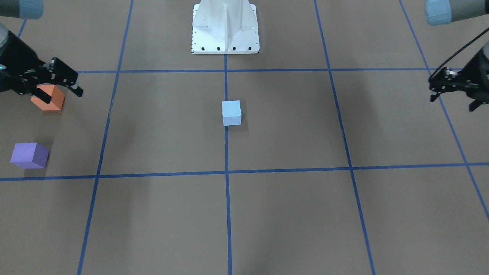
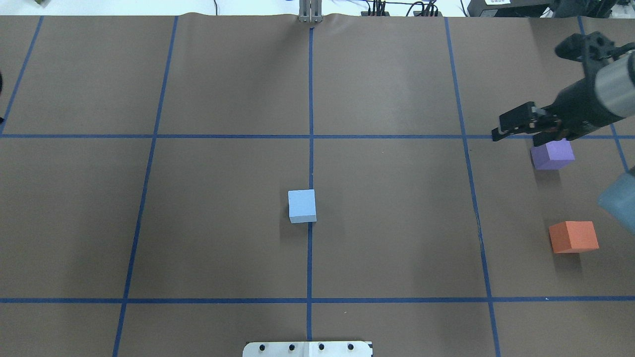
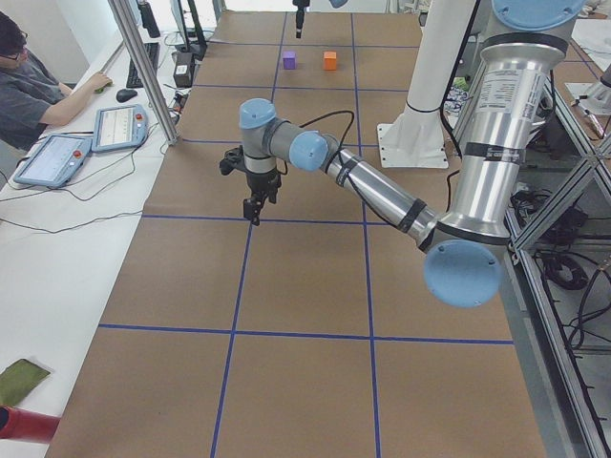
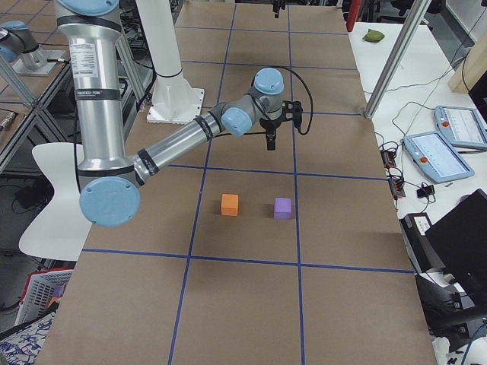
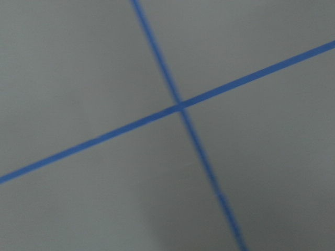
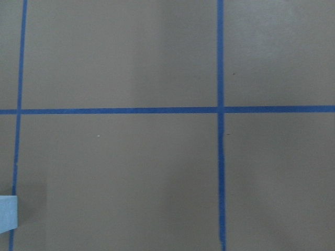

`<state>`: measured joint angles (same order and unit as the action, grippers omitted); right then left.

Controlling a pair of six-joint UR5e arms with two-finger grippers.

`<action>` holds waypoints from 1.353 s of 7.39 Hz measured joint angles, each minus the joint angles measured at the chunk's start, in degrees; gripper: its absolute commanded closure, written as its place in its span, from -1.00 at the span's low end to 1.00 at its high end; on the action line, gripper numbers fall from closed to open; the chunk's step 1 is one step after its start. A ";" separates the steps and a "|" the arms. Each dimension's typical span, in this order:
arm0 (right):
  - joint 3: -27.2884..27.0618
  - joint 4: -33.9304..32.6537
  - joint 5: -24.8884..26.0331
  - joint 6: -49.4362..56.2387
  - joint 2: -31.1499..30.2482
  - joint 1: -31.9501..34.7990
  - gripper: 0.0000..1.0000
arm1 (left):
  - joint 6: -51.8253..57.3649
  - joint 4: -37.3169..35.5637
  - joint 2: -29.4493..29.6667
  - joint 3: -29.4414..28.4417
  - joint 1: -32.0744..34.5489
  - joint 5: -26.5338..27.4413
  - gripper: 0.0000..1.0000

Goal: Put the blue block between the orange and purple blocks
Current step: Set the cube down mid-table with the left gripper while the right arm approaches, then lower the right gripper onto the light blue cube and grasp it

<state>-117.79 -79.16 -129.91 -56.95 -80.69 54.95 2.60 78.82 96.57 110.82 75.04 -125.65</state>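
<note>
The light blue block (image 1: 231, 112) sits alone at the table's middle on the centre tape line, and also shows in the overhead view (image 2: 302, 206). The orange block (image 2: 573, 237) and the purple block (image 2: 553, 153) stand apart on the robot's right side, with a gap between them. My right gripper (image 1: 63, 96) is open and empty. It hovers above the table near those two blocks and touches neither. My left gripper (image 1: 452, 104) is open and empty, raised over the far left side. The right wrist view catches only a corner of the blue block (image 6: 8, 213).
Brown paper with a blue tape grid (image 2: 310, 136) covers the table. The white robot base (image 1: 225, 28) stands at the table's robot-side edge. An operator with tablets (image 3: 57, 153) sits beside the table, off its surface.
</note>
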 measured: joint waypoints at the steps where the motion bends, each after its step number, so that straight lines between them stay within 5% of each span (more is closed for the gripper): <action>1: 0.26 -1.99 5.49 -6.16 4.81 -6.63 -1.00 | 6.90 0.05 -1.06 -3.86 5.06 -0.77 -1.00; 4: 6.43 -15.77 17.81 -13.35 23.33 -18.99 -1.00 | 20.21 2.42 -4.66 -15.33 14.92 -3.45 -1.00; 8: 27.47 -17.94 26.97 -14.30 41.49 -27.55 -1.00 | 24.30 6.96 -8.96 -17.98 20.29 -4.07 -1.00; 10: 31.32 -17.83 28.78 -14.40 43.25 -29.70 -1.00 | 24.28 7.18 -9.09 -18.01 20.38 -4.10 -1.00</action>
<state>-86.47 -96.99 -101.13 -71.35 -37.44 25.25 26.88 86.01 87.48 92.80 95.42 -129.75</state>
